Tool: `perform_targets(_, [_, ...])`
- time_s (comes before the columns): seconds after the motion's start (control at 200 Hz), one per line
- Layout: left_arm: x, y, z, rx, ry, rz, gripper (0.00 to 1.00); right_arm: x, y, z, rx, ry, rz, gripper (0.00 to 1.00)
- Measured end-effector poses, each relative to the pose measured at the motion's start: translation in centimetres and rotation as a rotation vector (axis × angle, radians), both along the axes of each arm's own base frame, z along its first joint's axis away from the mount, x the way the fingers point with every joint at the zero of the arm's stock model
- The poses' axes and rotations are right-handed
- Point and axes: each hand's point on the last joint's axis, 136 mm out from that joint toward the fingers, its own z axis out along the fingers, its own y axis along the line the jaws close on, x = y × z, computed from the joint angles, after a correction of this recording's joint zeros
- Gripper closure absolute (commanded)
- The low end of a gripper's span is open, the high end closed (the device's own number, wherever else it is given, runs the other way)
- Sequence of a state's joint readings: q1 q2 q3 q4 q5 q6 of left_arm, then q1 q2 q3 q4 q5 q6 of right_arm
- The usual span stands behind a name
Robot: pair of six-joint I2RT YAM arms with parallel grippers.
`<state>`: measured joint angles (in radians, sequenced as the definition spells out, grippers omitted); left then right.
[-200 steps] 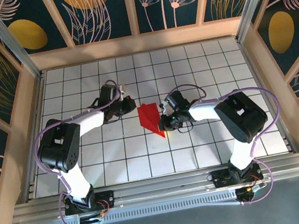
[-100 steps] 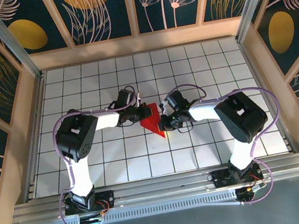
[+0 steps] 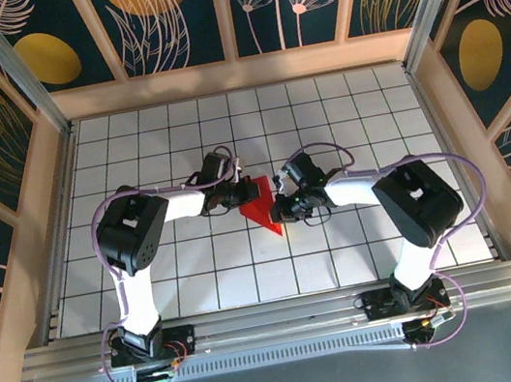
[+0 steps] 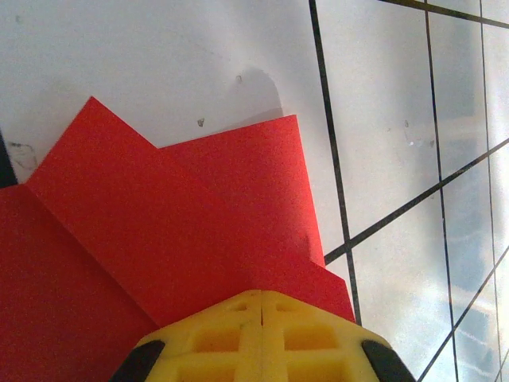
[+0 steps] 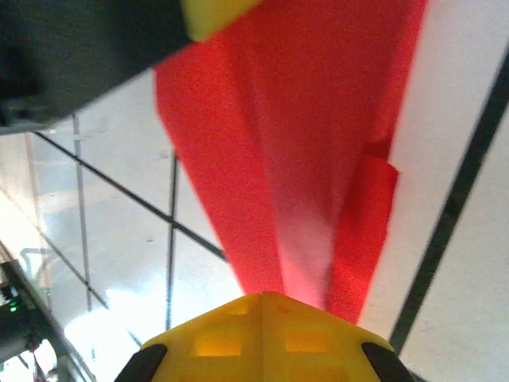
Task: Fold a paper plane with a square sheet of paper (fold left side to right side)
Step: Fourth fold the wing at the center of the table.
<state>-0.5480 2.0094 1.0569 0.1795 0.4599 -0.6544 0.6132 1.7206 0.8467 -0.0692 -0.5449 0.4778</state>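
The square sheet of paper (image 3: pixel 259 206) is a creased red shape with stacked folded layers, lying mid-table with its point toward the near edge. My left gripper (image 3: pixel 242 193) is shut, its yellow tips (image 4: pixel 262 296) resting on the paper's (image 4: pixel 199 215) upper left part. My right gripper (image 3: pixel 281 209) is shut too, tips (image 5: pixel 262 296) down on the paper's (image 5: pixel 262 159) right side. In the right wrist view a narrow flap (image 5: pixel 367 231) stands up along the paper's right edge, and the left gripper's yellow finger (image 5: pixel 215 12) shows at the top.
The white gridded table (image 3: pixel 322 121) is walled by wooden frames (image 3: pixel 58 185) at left, right and back. Both arms reach inward and meet at the centre. Open tiles lie all round the paper.
The left arm swung in from the left and set its shut tips on the paper, then held still. The right gripper and the paper have hardly moved.
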Motion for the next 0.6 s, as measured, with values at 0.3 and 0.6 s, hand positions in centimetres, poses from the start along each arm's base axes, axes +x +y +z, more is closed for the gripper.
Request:
perform_targets(0.3, [0.0,0.0,0.0,0.000,-0.001,-0.001,1.00,1.9,1.2,1.5,0.055,-0.040,-0.002,1.00])
perform_targets(0.6, [0.0,0.0,0.0,0.001,0.000,0.000,1.00,3.0,1.9,-0.8,0.037,-0.015,-0.002,1.00])
